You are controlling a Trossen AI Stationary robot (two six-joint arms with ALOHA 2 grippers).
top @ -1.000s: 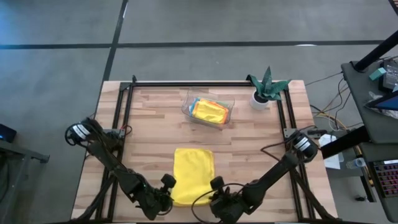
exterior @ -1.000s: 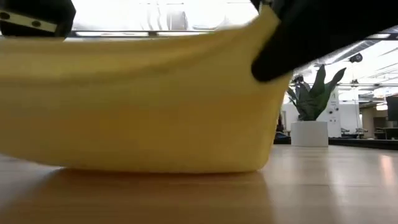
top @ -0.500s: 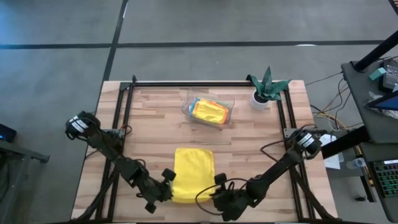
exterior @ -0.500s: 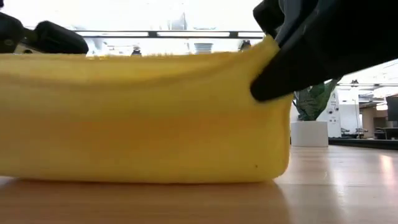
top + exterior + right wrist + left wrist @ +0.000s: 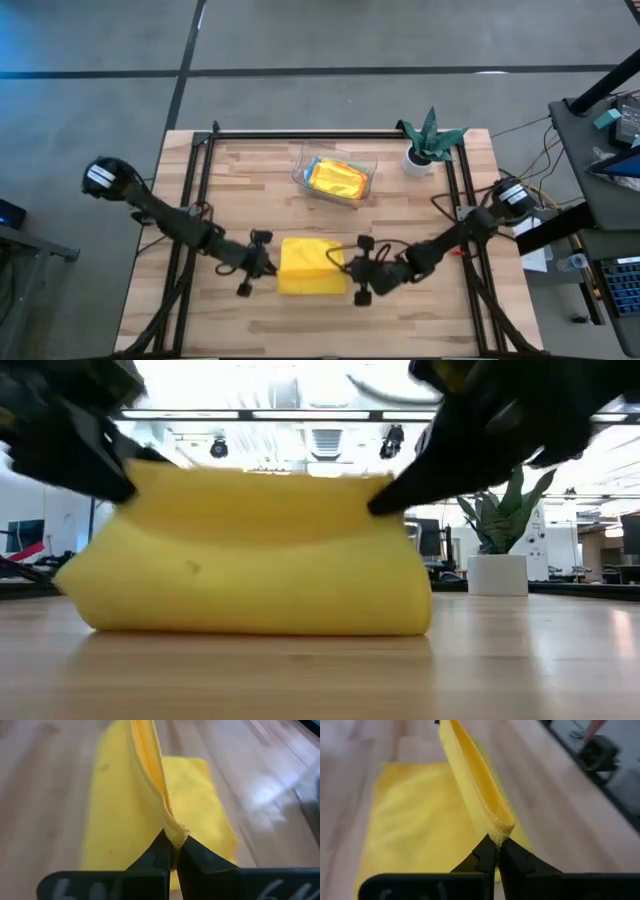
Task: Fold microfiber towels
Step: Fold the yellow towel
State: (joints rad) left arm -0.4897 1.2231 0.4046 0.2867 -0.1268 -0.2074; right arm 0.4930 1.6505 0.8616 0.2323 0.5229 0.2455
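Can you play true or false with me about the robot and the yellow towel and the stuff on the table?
1. Both grippers are pinching the yellow towel. True: the left gripper and the right gripper are each shut on its edge.
2. The towel lies flat and spread out. False: its pinched edge is lifted and it is doubled over.
3. The potted plant stands at a far corner of the table. True.
4. The clear tray is empty. False: it holds cloths, a yellow one on top.
5. The towel is blue. False: it is bright yellow.
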